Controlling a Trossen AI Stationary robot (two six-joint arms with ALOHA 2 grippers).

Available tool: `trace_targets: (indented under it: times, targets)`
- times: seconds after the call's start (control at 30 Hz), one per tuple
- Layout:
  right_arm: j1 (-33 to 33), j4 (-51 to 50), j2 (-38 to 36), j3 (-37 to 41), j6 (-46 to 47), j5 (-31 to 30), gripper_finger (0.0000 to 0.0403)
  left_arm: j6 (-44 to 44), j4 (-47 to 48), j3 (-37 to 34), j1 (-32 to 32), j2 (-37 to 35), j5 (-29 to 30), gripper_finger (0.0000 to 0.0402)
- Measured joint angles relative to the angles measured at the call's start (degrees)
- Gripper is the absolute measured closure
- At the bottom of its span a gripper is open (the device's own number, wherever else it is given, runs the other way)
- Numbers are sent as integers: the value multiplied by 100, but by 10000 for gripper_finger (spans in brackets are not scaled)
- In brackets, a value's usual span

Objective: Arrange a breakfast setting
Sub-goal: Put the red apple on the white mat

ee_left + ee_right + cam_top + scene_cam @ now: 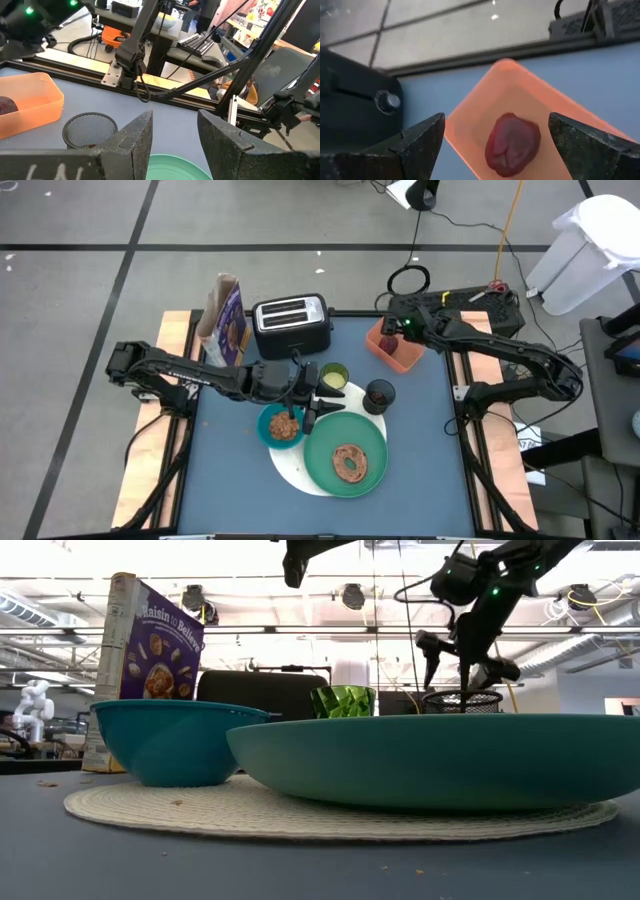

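The brown bagel (350,462) lies on the large green plate (372,438), which sits on the white round disc (296,472) beside the blue bowl (283,425). The lime cup (333,377) and the small black cup (380,395) stand behind them. The dark-red fruit (512,142) lies in the orange tray (383,340). My left gripper (312,415) is open and empty above the gap between bowl and plate. My right gripper (496,122) is open above the fruit, one finger on either side and apart from it. No spoon shows.
The silver toaster (291,325) and a cereal box (225,320) stand at the table's far edge. In the left wrist view, the black cup (90,130) and the tray (30,107) lie ahead of my left gripper. Bare blue table lies along the near edge.
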State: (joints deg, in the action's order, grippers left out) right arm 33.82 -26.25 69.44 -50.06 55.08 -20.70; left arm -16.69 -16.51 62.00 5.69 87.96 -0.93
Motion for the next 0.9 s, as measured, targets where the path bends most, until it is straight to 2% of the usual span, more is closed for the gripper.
trace_targets:
  times: [0.13,0.9]
  targets:
    - [-2,-59,302,0,22,156,53,0,0,0,0,0,0,240]
    - [62,-141,1668,2,498,141,53,-28,11,0,7,0,0,240]
